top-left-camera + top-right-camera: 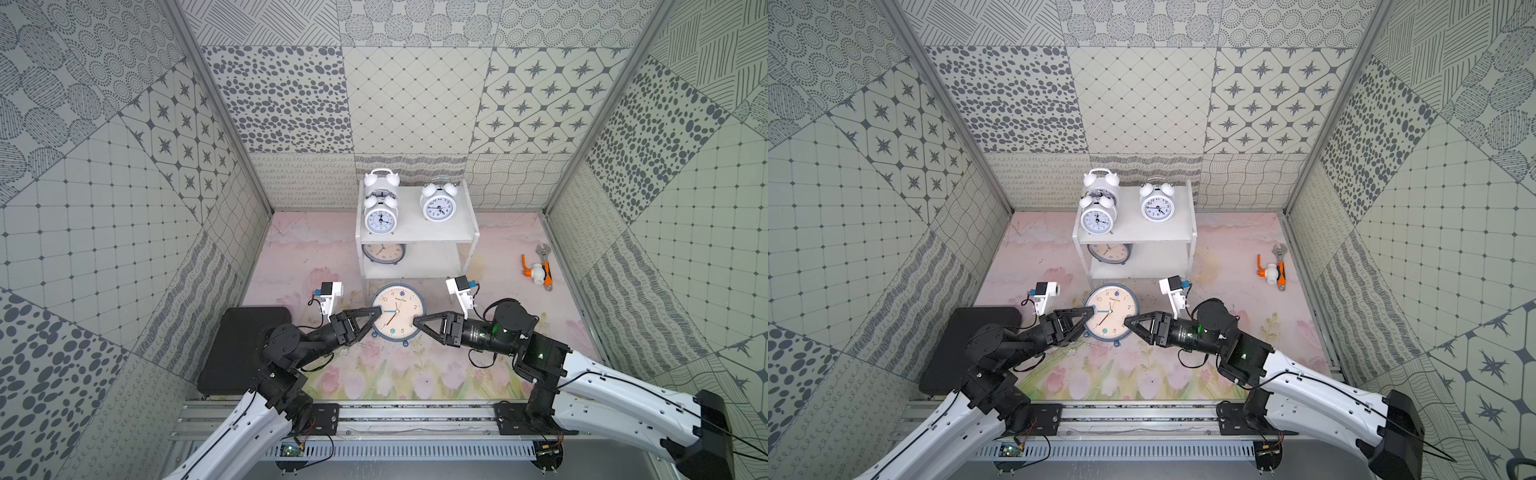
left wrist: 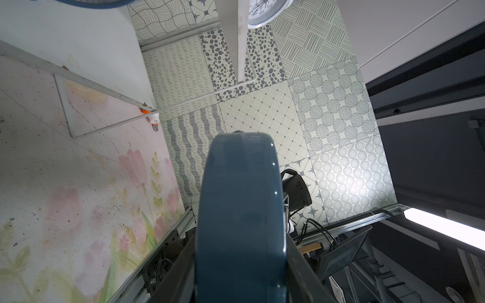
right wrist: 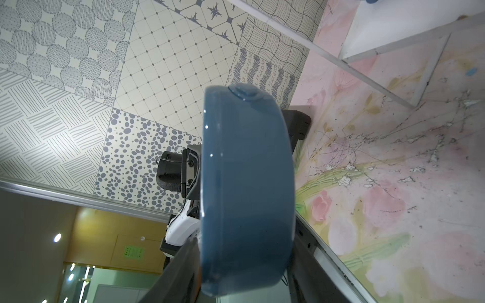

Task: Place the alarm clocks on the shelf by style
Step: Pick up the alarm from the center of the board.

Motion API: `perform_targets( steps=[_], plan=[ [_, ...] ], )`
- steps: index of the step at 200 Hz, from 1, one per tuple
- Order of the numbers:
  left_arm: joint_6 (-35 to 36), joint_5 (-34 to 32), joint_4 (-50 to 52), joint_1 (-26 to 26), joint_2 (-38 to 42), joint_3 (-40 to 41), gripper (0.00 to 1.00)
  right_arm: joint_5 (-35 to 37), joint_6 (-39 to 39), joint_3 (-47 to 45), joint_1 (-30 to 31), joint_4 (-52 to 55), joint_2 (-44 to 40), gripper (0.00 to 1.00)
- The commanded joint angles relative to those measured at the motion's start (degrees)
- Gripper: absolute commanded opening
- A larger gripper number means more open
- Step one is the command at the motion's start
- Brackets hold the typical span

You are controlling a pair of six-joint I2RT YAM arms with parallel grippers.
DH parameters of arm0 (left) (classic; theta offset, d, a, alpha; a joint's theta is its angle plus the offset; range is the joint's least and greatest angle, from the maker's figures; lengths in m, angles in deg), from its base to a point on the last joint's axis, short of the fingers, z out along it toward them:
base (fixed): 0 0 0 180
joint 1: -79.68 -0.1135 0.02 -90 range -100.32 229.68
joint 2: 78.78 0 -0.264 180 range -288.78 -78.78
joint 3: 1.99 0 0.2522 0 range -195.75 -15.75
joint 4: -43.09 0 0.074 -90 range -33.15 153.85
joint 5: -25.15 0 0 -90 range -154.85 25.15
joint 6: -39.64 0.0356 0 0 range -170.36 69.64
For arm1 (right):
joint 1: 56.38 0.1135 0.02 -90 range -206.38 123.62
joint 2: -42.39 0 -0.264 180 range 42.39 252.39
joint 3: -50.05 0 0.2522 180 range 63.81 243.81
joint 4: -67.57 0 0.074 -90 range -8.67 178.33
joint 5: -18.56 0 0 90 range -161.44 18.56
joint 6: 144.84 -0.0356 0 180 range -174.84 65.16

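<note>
Progress: well past halfway, by my reckoning. Four of the five clocks are on the shelf point(image 1: 411, 232); one is not.

Top tier: three white bell clocks, all upright. One stands front left point(image 1: 380, 218), one directly behind it point(image 1: 381, 178) and the third off to the right point(image 1: 439, 207). That style group looks complete.

Bottom tier: one blue clock point(image 1: 383, 252) at the left end, half hidden under the top board. The space to its right looks free (room enough for its mate, I judge).

The last blue clock point(image 1: 397, 312) is just in front of the shelf, face up over the flowered worktop point(image 1: 374, 374), between the two arms. It is lifted clear.

Left jaws: closed on its rim at the nine o'clock side. The left wrist view shows the case point(image 2: 240, 210) filling the gap.

Right jaws: astride the rim near four o'clock, close against the case point(image 3: 246, 183). I cannot tell whether they press or merely flank it.

Left to do: carry this clock to the bottom tier and set it beside its mate.

Also present: a wrench point(image 1: 540, 266) by the right wall, which is no part of the job.
</note>
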Motion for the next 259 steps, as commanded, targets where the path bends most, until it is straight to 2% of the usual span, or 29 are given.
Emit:
perform_targets(
  steps=[1,25,36,44,54,61,80,93,110,132,151,179,225,259],
  plan=[
    [-0.5,1.3,-9.2,0.0,-0.7,-0.4,0.19,0.5,1.2,0.5,0.1,-1.6,-0.1,0.49],
    [-0.7,2.2,-9.4,-0.1,-1.2,-0.7,0.20,0.3,1.8,1.2,0.1,-1.0,0.2,0.41],
    [-0.5,2.5,-9.0,-0.1,-1.3,-0.5,0.25,-0.2,2.3,1.6,0.1,-1.0,0.3,0.38],
    [-0.1,2.6,-8.3,-0.1,-1.1,-0.3,0.35,-0.2,2.9,1.8,0.1,-0.6,0.0,0.36],
    [0.9,2.6,-6.5,-0.1,-0.9,-0.4,0.55,0.5,4.0,1.9,0.1,0.3,-0.8,0.34],
    [2.1,2.4,-4.0,-0.1,-0.7,-0.9,0.65,1.3,5.2,2.2,0.1,1.8,-1.7,0.33],
    [8.6,-0.9,9.4,0.0,0.8,-4.6,0.72,4.7,10.6,4.0,0.1,8.7,-4.3,0.31],
    [14.2,-8.7,24.7,-0.1,2.0,-8.8,0.79,8.5,15.8,5.7,0.2,14.9,-6.3,0.30],
    [17.9,-19.3,38.4,-0.2,2.1,-13.6,0.79,15.3,23.2,7.0,0.1,21.0,-9.0,0.29],
    [18.6,-27.1,45.2,-0.2,1.9,-15.4,0.76,27.9,32.5,5.9,0.1,23.9,-12.6,0.26],
    [17.4,-28.3,46.9,-0.3,1.8,-14.6,0.71,35.3,40.5,2.3,0.1,18.3,-15.6,0.26],
    [15.3,-27.9,48.0,-0.3,3.5,-11.6,0.67,41.5,49.1,-2.4,0.2,7.0,-14.9,0.26],
    [13.7,-29.6,52.3,-0.4,9.0,-9.0,0.66,43.9,55.4,-2.9,0.1,-5.8,-3.7,0.25],
    [14.4,-29.0,52.9,-0.4,9.4,-9.0,0.65,45.2,58.8,-2.7,-0.3,-14.4,3.2,0.25]
  ],
)
